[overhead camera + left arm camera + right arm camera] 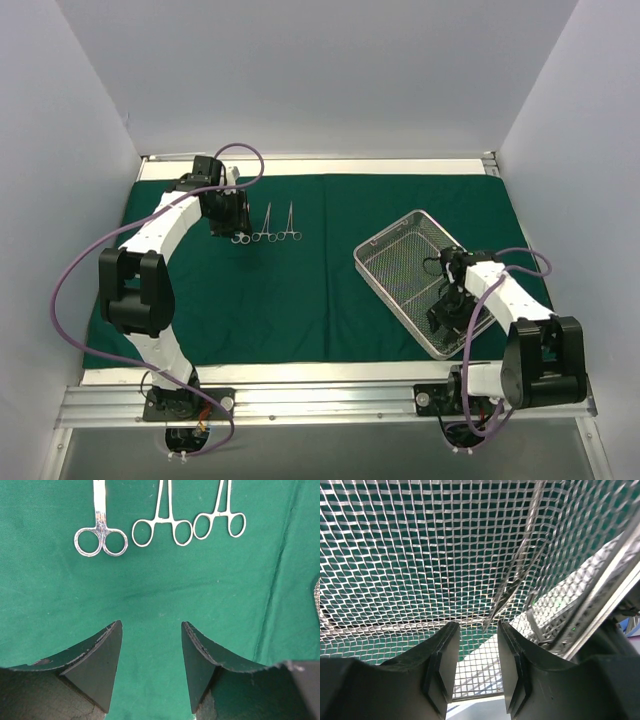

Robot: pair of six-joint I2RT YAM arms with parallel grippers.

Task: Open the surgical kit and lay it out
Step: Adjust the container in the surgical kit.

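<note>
The dark green drape [300, 300] lies spread flat over the table. Three silver scissor-handled instruments lie side by side on it at the far left: scissors [100, 541] [241, 228] and two forceps [161, 530] [220, 524]. My left gripper [151, 625] [232, 225] is open and empty, hovering over bare cloth just short of their finger rings. The wire-mesh tray [400, 262] sits on the drape at the right. My right gripper [477, 627] [447, 308] is open inside the tray's near end. A slender silver instrument [512, 587] lies on the mesh with its tip just ahead of the fingers.
The tray's near wall [580, 605] rises at my right gripper's right. The tray's edge shows at the far right of the left wrist view [317, 600]. White walls enclose the table on three sides. A metal rail [320, 400] runs along the near edge.
</note>
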